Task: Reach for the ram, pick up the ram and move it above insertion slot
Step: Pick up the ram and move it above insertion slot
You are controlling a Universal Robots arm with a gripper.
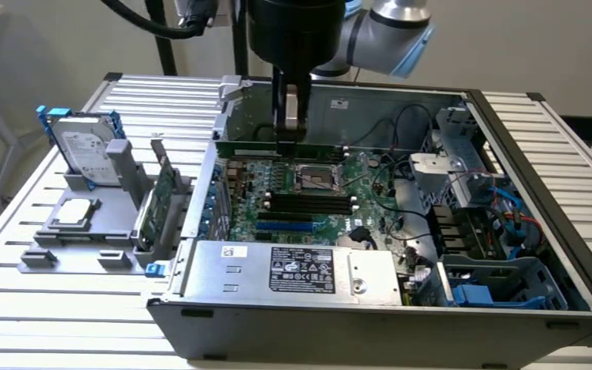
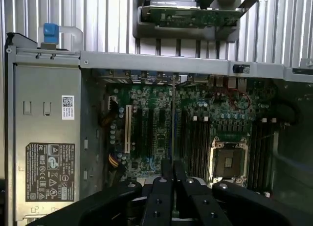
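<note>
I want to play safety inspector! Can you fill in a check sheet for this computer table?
Surface: slatted metal table carrying an open computer case.
Job's things: ram, a thin green stick, held level above the motherboard.
Clutter: hard drive with blue rails and green card, upright in a grey holder.
Grippers: hand shut on the ram.
Cables: black cables and blue cables inside the case.
Surroundings: pale wall.

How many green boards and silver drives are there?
Green boards: 3 (the ram, the expansion card, the motherboard)
Silver hard drive: 1
Total: 4
</note>
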